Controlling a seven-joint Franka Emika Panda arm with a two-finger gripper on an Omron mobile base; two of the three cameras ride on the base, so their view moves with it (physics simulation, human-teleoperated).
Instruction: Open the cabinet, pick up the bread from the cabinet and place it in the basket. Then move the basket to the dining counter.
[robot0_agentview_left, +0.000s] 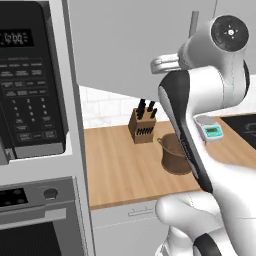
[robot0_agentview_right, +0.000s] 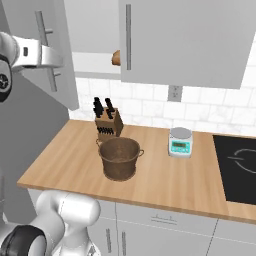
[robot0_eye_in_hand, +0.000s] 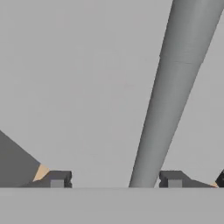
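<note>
Item 1, my pincer (robot0_eye_in_hand: 116, 180): fingertips parted to either side of the handle (robot0_eye_in_hand: 168, 100) of the cabinet (robot0_agentview_right: 190, 40), gripping nothing, likely just let go with the left door (robot0_agentview_right: 37, 50) swung wide. Item 2, bread (robot0_agentview_right: 116, 57): on the cabinet shelf, at 12 o'clock from the basket (robot0_agentview_right: 120, 157), which waits on the surface (robot0_agentview_right: 165, 185) to receive it.

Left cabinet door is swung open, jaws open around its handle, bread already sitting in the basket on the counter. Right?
Not quite. The basket is empty in the right base view; the bread is on the cabinet shelf, peeking out beside the closed right door. The rest holds: left door open, gripper open astride the bar handle.
</note>
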